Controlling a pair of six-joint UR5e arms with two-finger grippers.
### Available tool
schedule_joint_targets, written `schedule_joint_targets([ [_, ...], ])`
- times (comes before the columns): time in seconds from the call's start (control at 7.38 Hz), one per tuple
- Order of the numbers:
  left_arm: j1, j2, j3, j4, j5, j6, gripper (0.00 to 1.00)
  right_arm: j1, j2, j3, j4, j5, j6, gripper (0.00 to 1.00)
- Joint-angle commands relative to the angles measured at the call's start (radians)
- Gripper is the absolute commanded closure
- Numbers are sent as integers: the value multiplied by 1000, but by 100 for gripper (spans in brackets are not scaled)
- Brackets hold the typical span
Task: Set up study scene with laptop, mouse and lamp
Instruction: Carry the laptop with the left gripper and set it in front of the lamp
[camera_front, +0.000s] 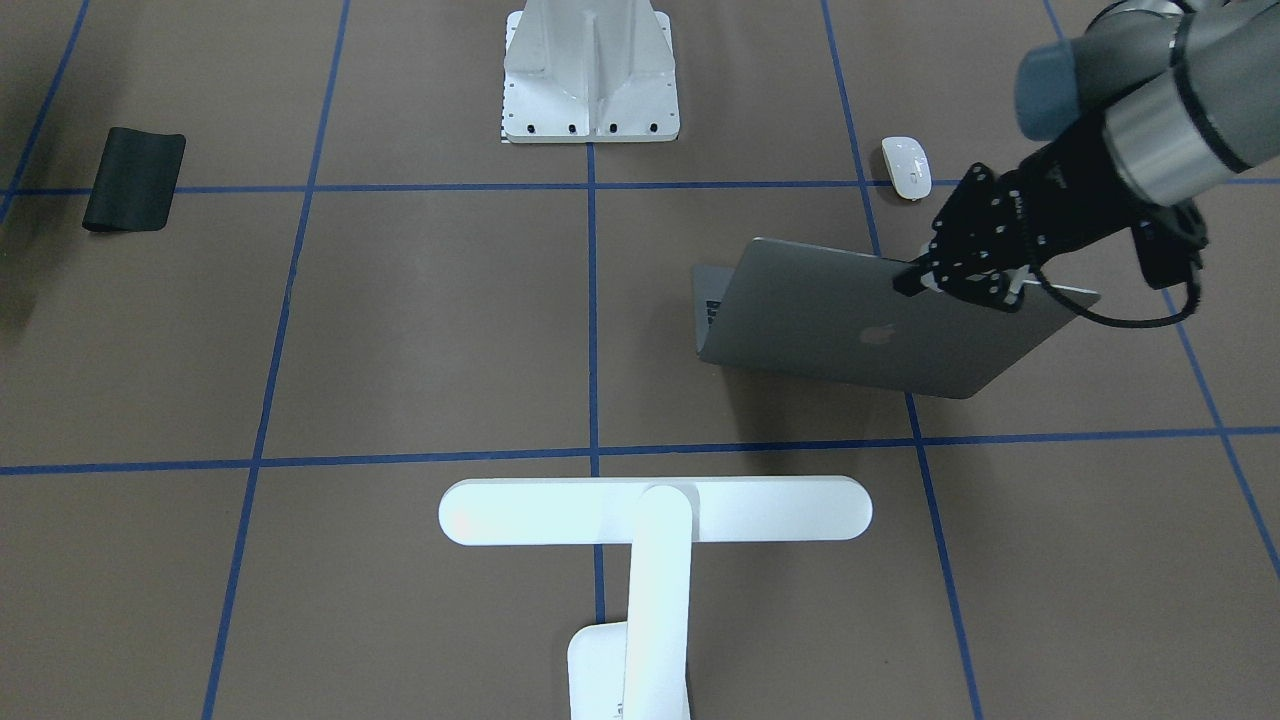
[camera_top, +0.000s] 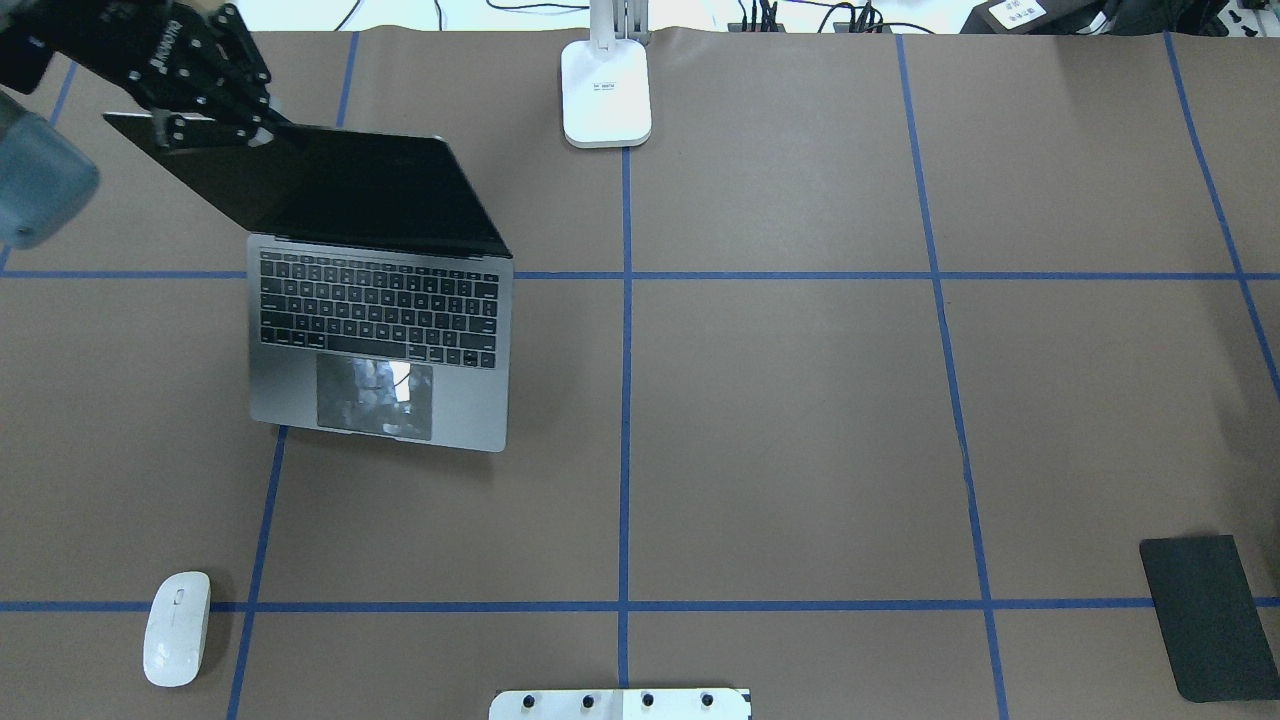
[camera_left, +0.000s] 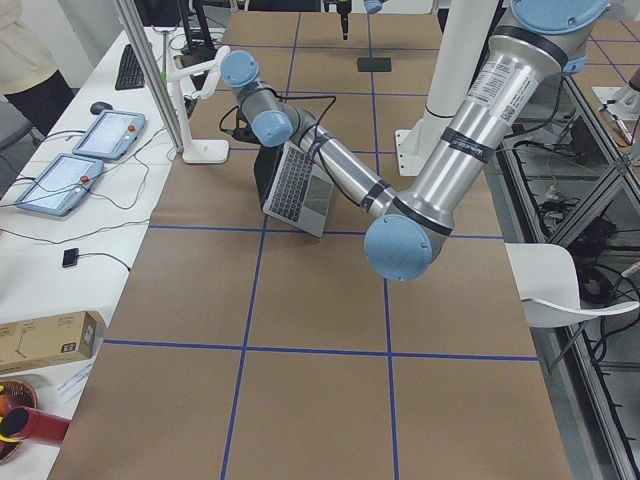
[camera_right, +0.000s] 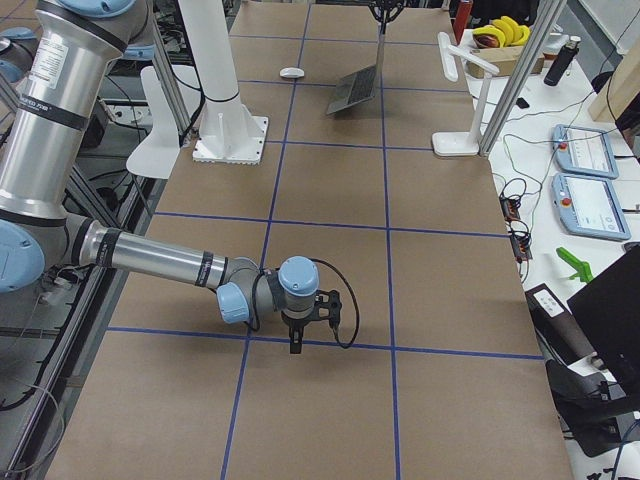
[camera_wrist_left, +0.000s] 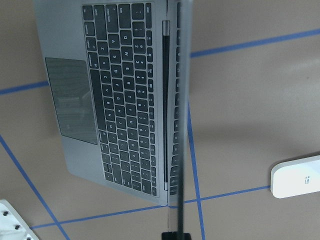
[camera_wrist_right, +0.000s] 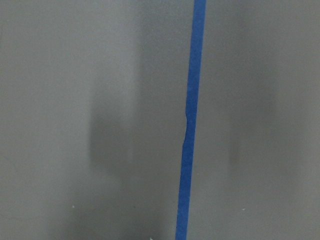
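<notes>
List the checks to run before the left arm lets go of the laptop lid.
1. Left gripper clamped on the laptop lid's top edge: ok.
2. Laptop open, keyboard showing: ok.
3. Mouse apart from the laptop: ok.
4. Lamp standing, apart from the laptop: ok.
5. Right gripper open or shut: open.

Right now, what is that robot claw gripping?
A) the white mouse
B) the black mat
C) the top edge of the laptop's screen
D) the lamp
C: the left gripper pinches the upper edge of the open lid of the laptop, while the mouse lies apart on the table.
</notes>
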Motion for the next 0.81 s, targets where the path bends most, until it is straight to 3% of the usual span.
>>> schedule_joint_targets([
  [0.0,117,-104,21,-2,135,-119,100,0,2,-2,0,8,3,0],
  [0.27,197,-177,59,-20,292,-172,100,-2,12,-28,-2,1,-2,0],
  [0.68,230,-276,239,-173,438,-179,100,-2,8,-47,0,5,-2,0],
])
